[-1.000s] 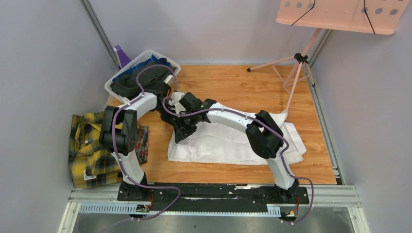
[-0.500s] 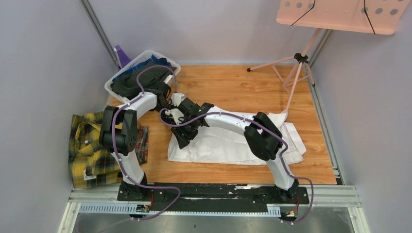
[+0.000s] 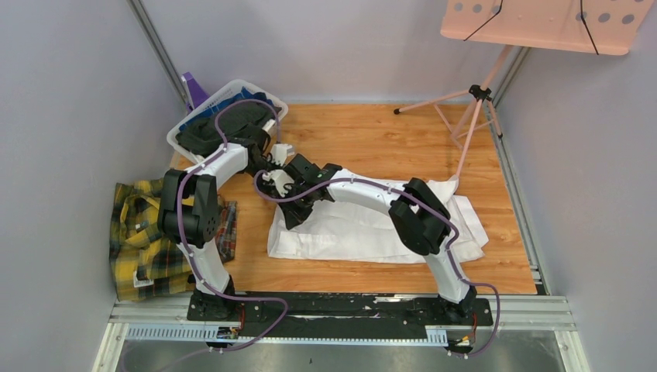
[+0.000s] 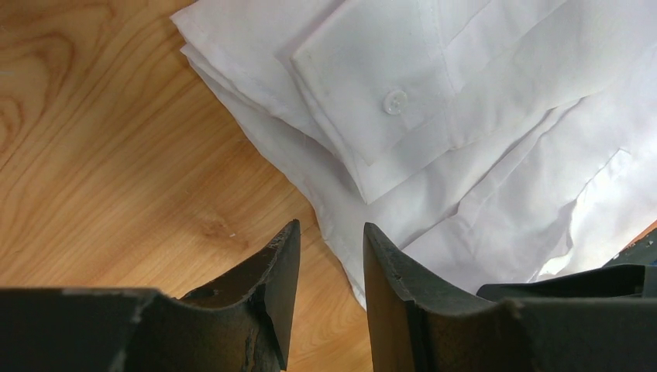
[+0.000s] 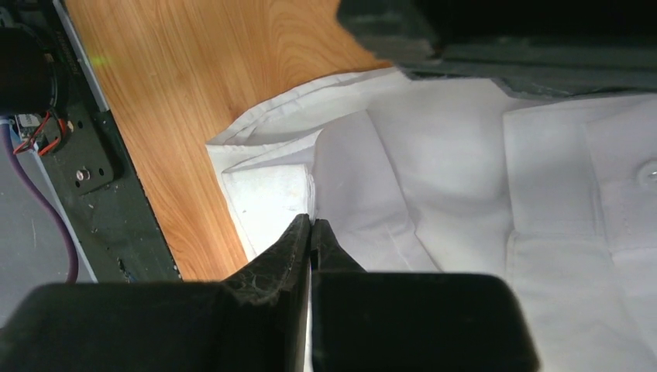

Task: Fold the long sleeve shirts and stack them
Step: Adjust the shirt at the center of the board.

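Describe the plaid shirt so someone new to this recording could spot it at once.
Start at the wooden table and go to its left edge, beside the left arm's base: the plaid shirt lies bunched there. It alone is checked yellow and dark green; the neighbouring white shirt is plain.

This looks like a robotics lab test cell. Two robot arms (image 3: 364, 190) are bolted to a black base plate (image 3: 341, 304) on aluminium rail (image 3: 534, 314) at a wooden tabletop's (image 3: 387, 132) edge, their purple cables (image 3: 180, 203) exposed. Plain grey wall panels (image 3: 70, 101) enclose it, beside a pink tripod stand (image 3: 534, 27).
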### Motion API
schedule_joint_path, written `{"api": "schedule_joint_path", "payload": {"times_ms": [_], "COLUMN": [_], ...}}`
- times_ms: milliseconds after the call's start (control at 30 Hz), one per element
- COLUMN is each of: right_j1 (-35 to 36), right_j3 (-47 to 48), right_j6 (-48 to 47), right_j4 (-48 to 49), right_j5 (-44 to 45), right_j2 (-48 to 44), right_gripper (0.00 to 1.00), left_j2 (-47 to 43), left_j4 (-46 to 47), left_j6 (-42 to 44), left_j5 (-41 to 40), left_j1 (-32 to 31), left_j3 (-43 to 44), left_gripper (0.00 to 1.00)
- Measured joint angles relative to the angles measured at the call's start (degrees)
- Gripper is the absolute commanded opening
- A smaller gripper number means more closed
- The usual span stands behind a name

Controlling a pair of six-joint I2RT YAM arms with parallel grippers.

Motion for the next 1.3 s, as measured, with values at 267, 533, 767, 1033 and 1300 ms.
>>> {"api": "schedule_joint_path", "payload": {"times_ms": [267, 533, 767, 1033, 1300], "right_j1": [-3.3, -5.2, -5.5, -5.6, -3.3], "right_j3": [0.7, 5.0, 4.3, 2.4, 5.4], "right_j6": [3.4, 4.0, 4.1, 7.7, 14.0], "right_j4": [3.7, 4.3, 3.7, 3.8, 1.1], "right_j5": [0.0, -4.1, -8.4, -11.0, -3.3], "right_j2": [0.3, 3.6, 3.3, 2.2, 3.2], "right_gripper": [0.02, 0.3, 0.32, 0.28, 0.13], "left_j2": [0.0, 0.1, 0.1, 0.1, 0.1], "left_j4": [-1.1, -1.8, -3.8, -5.3, -5.9], "left_j6": [0.0, -0.3, 0.0, 0.9, 1.2], "left_j5": [-0.4, -1.4, -2.3, -3.8, -6.1], "left_j1": [0.1, 0.0, 0.0, -0.5, -0.2], "left_j3": [0.1, 0.1, 0.1, 0.1, 0.1], "left_gripper": [0.44, 0.44, 0.43, 0.43, 0.43]}}
